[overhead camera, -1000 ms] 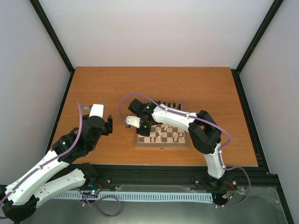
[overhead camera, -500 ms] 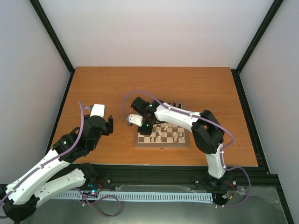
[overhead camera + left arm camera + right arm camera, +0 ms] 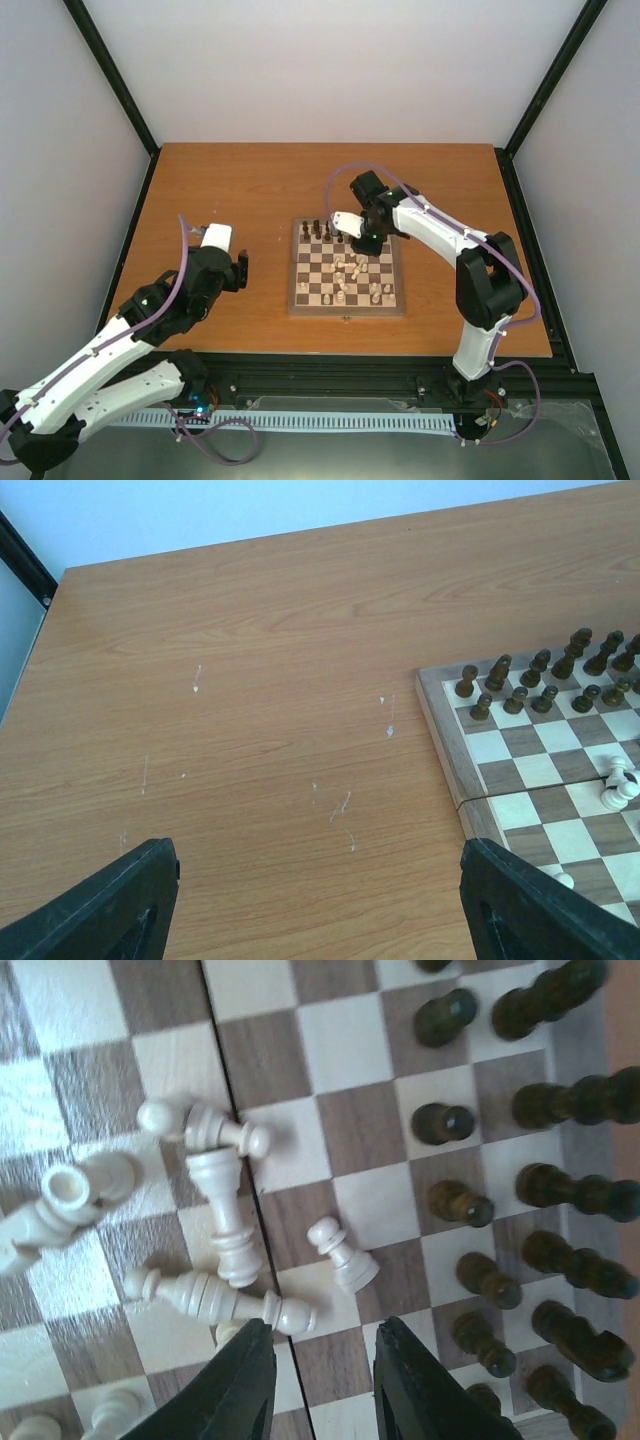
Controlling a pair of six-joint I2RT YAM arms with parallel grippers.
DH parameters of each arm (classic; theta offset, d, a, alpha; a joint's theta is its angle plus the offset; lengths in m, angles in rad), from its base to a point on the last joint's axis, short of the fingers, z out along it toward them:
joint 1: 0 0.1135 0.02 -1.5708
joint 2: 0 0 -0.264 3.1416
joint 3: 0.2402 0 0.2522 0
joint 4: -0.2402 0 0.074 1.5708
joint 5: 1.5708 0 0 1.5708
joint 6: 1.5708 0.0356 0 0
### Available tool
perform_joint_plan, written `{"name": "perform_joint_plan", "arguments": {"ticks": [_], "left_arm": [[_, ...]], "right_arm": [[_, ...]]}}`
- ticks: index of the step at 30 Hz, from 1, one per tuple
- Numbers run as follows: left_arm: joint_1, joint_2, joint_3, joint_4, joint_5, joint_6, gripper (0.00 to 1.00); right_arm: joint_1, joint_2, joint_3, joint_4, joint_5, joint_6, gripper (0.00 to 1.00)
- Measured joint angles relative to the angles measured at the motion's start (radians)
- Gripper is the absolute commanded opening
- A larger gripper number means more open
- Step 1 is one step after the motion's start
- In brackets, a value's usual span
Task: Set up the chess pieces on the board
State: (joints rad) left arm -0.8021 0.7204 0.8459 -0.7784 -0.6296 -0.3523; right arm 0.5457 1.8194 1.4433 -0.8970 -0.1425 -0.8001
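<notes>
The board (image 3: 345, 313) lies in the middle of the table. Dark chess pieces (image 3: 317, 229) stand along its far edge, and cream pieces (image 3: 345, 275) are scattered across its middle. My right gripper (image 3: 358, 240) hovers over the far half of the board. In the right wrist view it (image 3: 322, 1360) is open and empty, just short of a leaning cream pawn (image 3: 340, 1252) and several toppled cream pieces (image 3: 215, 1295). Dark pieces (image 3: 560, 1190) stand in two rows to the right. My left gripper (image 3: 243, 270) is open and empty above bare table, left of the board (image 3: 445, 735).
The orange-brown tabletop (image 3: 220, 190) stretches around the board, bounded by a black frame (image 3: 115, 85) and pale walls. In the left wrist view, dark pieces (image 3: 540, 665) line the board's far edge and a cream piece (image 3: 617, 785) lies on a square.
My right arm has swung from the board's left edge to over its far middle, and its jaws have opened. The left arm has hardly moved.
</notes>
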Motion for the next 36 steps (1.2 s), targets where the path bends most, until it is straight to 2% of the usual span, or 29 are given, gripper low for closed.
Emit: {"name": "perform_joint_plan", "arguments": {"ticks": [10, 25, 36], "left_arm": [[0.0, 0.018, 0.0, 0.0, 0.021, 0.008, 0.79], [0.0, 0.027, 0.0, 0.001, 0.032, 0.012, 0.79], [0.0, 0.027, -0.004, 0.001, 0.036, 0.016, 0.79]], "right_arm": [[0.002, 0.069, -0.008, 0.01, 0.076, -0.185, 0.29], [0.002, 0.184, 0.06, 0.0, 0.082, -0.236, 0.28], [0.002, 0.194, 0.065, -0.039, 0.08, -0.257, 0.14]]}}
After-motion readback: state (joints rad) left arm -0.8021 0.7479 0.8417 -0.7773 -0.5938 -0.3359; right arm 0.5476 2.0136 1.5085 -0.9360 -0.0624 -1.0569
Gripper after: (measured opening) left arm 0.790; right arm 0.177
